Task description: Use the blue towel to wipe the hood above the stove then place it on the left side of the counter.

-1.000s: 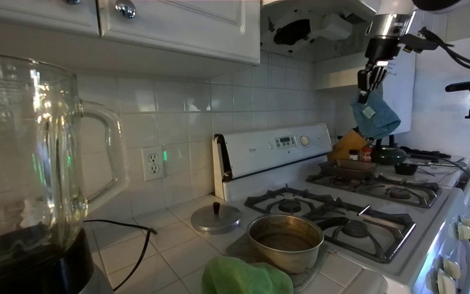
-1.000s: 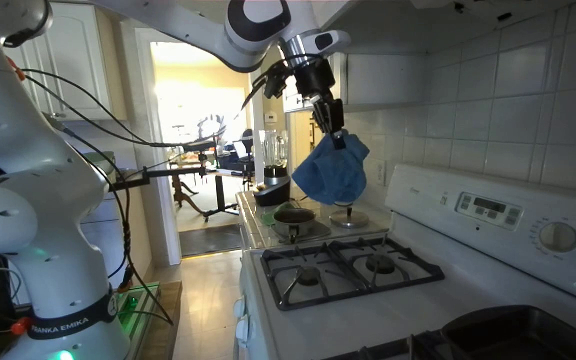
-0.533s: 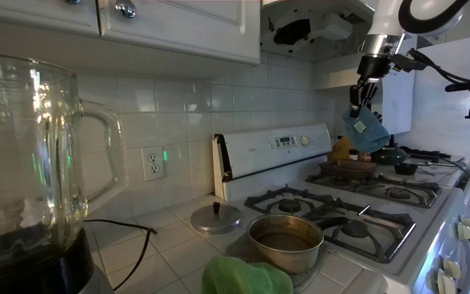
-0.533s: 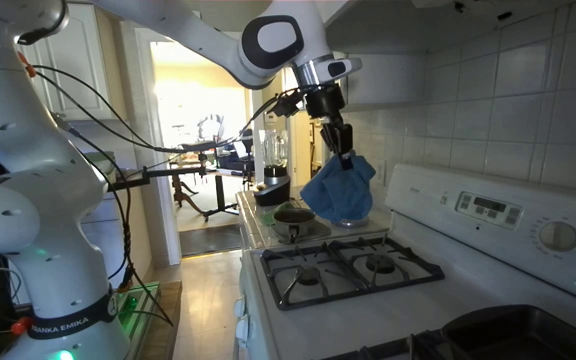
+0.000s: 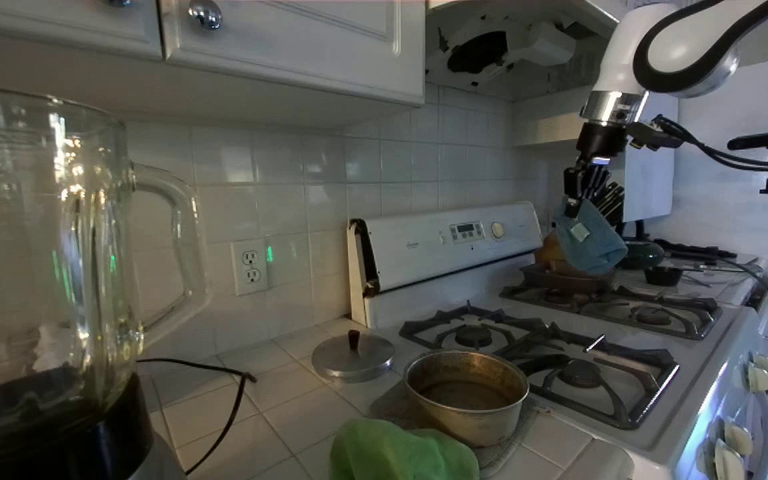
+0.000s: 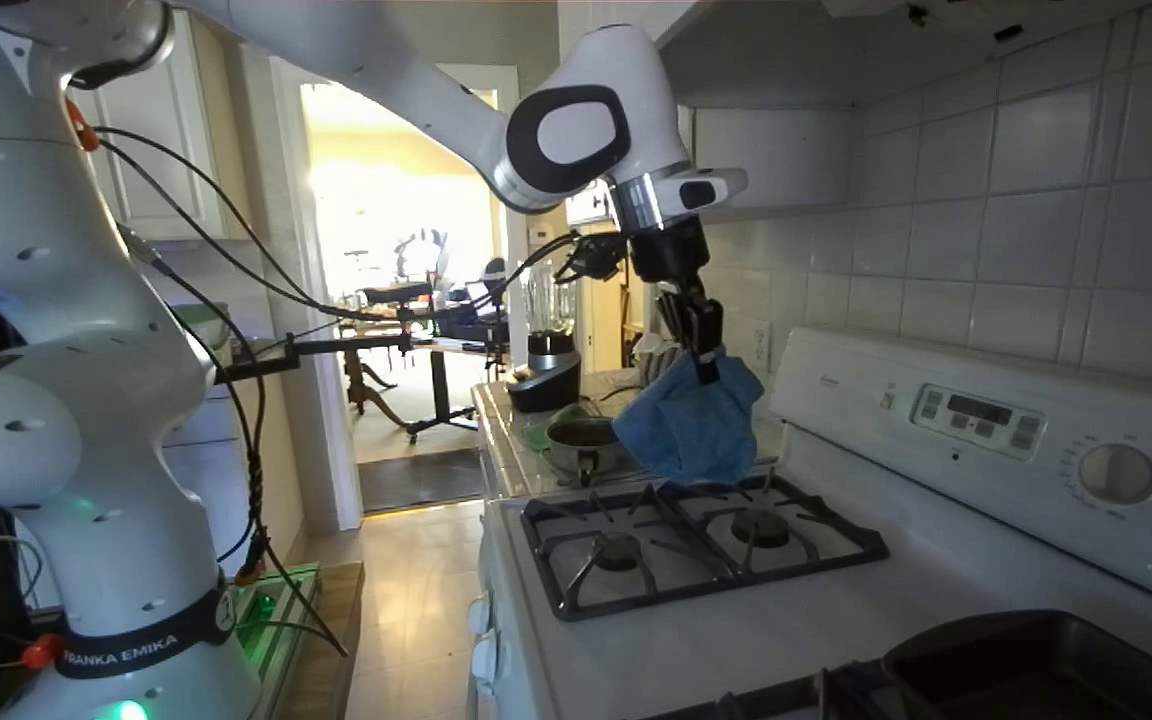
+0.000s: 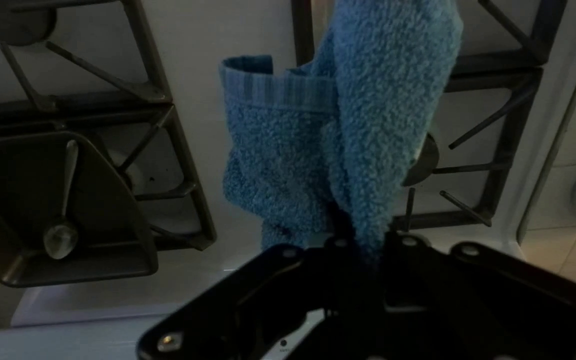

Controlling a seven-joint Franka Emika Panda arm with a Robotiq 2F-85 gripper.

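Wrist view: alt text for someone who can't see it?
A black gripper at bottom holds a blue towel over a white stove with dark grates. A spoon lies in a dark pan at left.

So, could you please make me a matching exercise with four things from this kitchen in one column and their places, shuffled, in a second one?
Things
1. Blue terry towel
2. Silvery metal spoon
3. Open round metal saucepan
4. Clear glass blender jug

Places
A. Inside the dark rectangular pan
B. Upright on the black-and-grey blender base
C. Hanging from the black end effector
D. On the flat grey mat on the counter

Right pairs: 1-C; 2-A; 3-D; 4-B
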